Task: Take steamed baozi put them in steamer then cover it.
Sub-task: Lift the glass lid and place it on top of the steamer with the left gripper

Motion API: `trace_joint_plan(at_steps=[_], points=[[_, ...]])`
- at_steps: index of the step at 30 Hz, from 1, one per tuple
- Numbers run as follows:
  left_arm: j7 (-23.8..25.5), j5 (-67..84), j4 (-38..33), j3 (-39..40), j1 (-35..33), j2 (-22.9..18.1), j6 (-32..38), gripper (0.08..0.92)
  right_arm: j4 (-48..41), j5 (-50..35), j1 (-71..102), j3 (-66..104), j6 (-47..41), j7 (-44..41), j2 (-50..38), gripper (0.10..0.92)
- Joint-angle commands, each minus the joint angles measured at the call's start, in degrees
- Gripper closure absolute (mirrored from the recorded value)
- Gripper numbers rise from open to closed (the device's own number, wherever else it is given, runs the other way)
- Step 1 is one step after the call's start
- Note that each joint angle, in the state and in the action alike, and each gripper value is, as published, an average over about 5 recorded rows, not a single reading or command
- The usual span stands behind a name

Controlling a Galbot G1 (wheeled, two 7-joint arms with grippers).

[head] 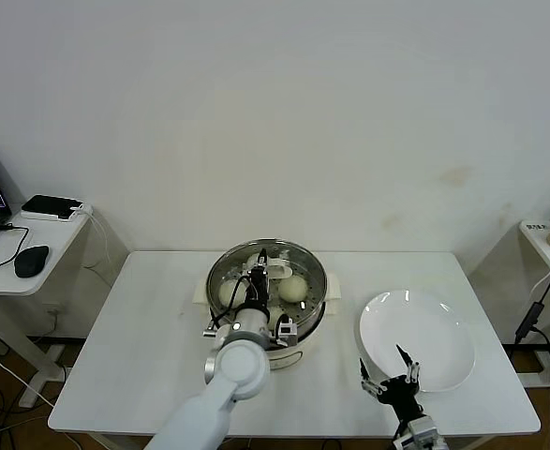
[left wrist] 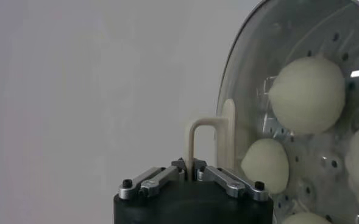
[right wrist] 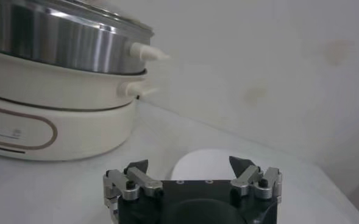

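The left gripper (head: 260,272) stood over the round shiny stainless-steel steamer (head: 220,267), jaws clenched on the cream bar handle of the round clear glass cover (head: 298,258) resting above the cream-white baozi (head: 293,288), while the right gripper (head: 393,379) idled, released, beside the flat white plate (head: 434,342).

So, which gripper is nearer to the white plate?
Right. The right gripper hovers open at the plate's near edge; the left gripper is shut on the lid handle over the steamer.

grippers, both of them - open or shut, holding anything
left gripper: shut on the cover's handle, over the steamer.
right gripper: open, holding nothing, beside the plate.
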State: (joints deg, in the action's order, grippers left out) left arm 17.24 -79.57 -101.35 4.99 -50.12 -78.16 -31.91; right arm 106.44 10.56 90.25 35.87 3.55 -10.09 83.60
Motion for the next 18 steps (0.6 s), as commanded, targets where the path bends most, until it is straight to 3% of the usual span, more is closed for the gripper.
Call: trace_joint_plan(at_steps=[1, 6, 12, 18], points=[[-0.2, -1.0, 0.3, -0.2, -0.2, -0.7, 0.3, 0.862, 0.0, 0.1, 0.0, -0.1, 0.0, 0.0, 0.0, 0.203], [0.2, -1.0, -1.2, -0.6, -0.9, 0.0, 0.4, 0.810, 0.1, 0.3, 0.0, -0.2, 0.0, 0.0, 0.0, 0.203], [0.4, -0.5, -5.7, -1.1, -2.7, 1.7, 0.5, 0.641, 0.2, 0.5, 0.1, -0.4, -0.1, -0.1, 0.1, 0.203], [-0.2, 0.7, -13.2, -1.6, -8.3, 6.7, 1.8, 0.468, 0.4, 1.0, 0.5, -0.6, -0.2, 0.0, 0.4, 0.203]])
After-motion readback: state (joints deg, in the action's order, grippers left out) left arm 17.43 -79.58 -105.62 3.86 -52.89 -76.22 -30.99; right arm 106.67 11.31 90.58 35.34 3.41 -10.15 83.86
